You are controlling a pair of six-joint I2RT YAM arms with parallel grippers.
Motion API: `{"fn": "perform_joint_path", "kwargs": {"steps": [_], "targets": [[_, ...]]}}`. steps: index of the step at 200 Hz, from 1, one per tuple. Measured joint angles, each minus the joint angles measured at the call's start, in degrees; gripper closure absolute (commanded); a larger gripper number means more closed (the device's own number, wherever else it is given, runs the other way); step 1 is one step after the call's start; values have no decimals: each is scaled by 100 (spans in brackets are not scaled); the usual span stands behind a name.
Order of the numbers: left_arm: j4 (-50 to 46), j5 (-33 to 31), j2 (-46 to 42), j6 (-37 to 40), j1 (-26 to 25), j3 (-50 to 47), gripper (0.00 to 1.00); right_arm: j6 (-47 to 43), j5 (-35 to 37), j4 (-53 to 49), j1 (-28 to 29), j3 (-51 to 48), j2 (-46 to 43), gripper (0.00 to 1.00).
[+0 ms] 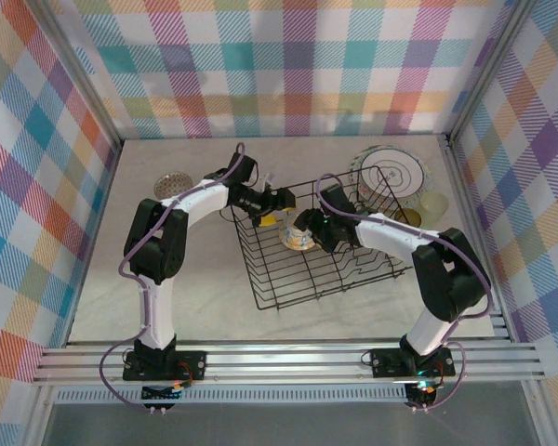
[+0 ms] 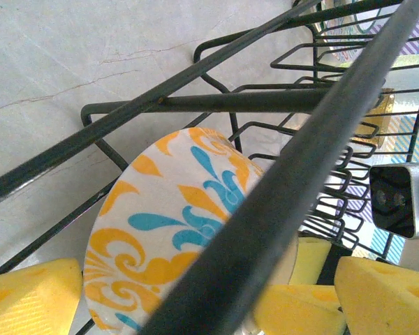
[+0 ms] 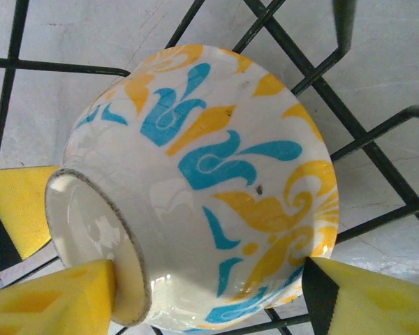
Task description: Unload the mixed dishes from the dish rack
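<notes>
Top view: the dish rack (image 1: 330,279) stands skewed in the middle of the worktop (image 1: 195,279), and both arms are bent over its far-left part. The left pincer (image 1: 277,199) and the right pincer (image 1: 305,229) are brought close together above a patterned bowl (image 1: 296,242) lying inside the rack. A lined plate (image 1: 391,173), a pale-green cup (image 1: 434,203) and an amber cup (image 1: 410,218) are seen at the rack's far right end. Left wrist view: the bowl (image 2: 167,223) is seen through the wires, and the left pincer's pads (image 2: 31,296) are spread wide on either side, released. Right wrist view: the bowl (image 3: 209,181) lies on its side on the wires, foot toward the camera. The right pincer's pads (image 3: 366,296) are set against its foot and rim, though whether they press cannot be told. The step in hand is judged to be the removal of this bowl. A firm closure by one pincer is called for next, then a lift clear of the wires.
</notes>
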Motion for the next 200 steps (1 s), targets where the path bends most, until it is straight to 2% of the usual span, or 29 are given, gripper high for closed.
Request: {"fn": "perform_joint_path", "kwargs": {"steps": [54, 59, 63, 78, 144, 200], "targets": [[133, -17, 0, -122, 13, -59, 8, 282, 24, 59, -15, 11, 2, 51], [144, -15, 0, -129, 15, -63, 8, 308, 26, 72, -15, -4, -9, 53], [151, -15, 0, -142, 17, -63, 8, 306, 31, 85, -15, -13, -20, 59], [164, 4, 0, -168, 20, -68, 8, 365, 59, 173, -15, -72, -72, 66], [190, 52, -11, -245, 44, -85, 0, 372, 59, 892, -50, -546, -291, 77], [55, 24, -44, -138, 72, -87, 0, 378, -22, 1733, -162, -968, -363, 80]]}}
